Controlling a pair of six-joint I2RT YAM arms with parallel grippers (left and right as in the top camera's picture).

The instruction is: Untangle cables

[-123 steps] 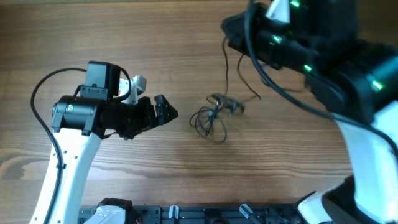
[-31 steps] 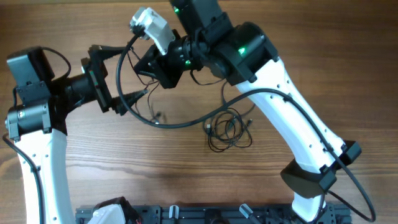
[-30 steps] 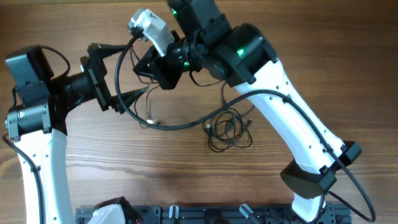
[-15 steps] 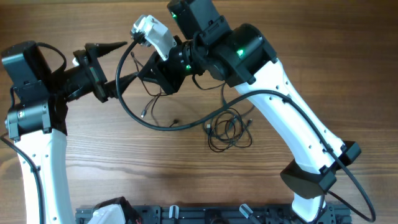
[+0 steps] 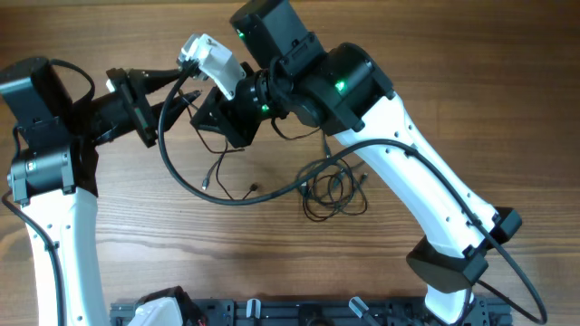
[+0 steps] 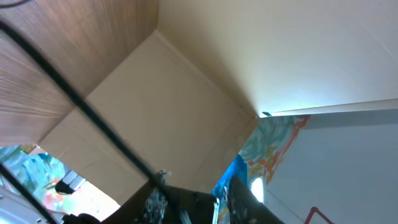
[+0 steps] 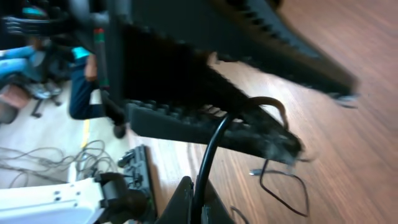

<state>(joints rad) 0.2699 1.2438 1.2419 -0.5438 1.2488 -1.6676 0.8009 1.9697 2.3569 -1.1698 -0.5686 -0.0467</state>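
Note:
The cables (image 5: 333, 188) lie as a small tangle of thin black cords on the wood right of centre. One strand (image 5: 216, 167) hangs away from it at the left, its plug ends (image 5: 207, 187) dangling. My right gripper (image 5: 213, 127) is shut on that strand (image 7: 214, 149), which rises from between its fingers (image 7: 186, 202). My left gripper (image 5: 192, 83) faces it from the left, its fingers (image 6: 158, 199) still apart. In the right wrist view its two toothed fingers (image 7: 205, 127) straddle the strand without pinching it.
A thick black arm cable (image 5: 181, 172) loops low over the table (image 5: 109, 272) from the right wrist to under the right arm (image 5: 426, 181). That arm reaches across the tangle. A black rail (image 5: 299, 312) runs along the front edge.
The left gripper's jaws have narrowed around the strand and it has shifted well up. The right gripper has moved down and left, and the strand's loose ends have swung left.

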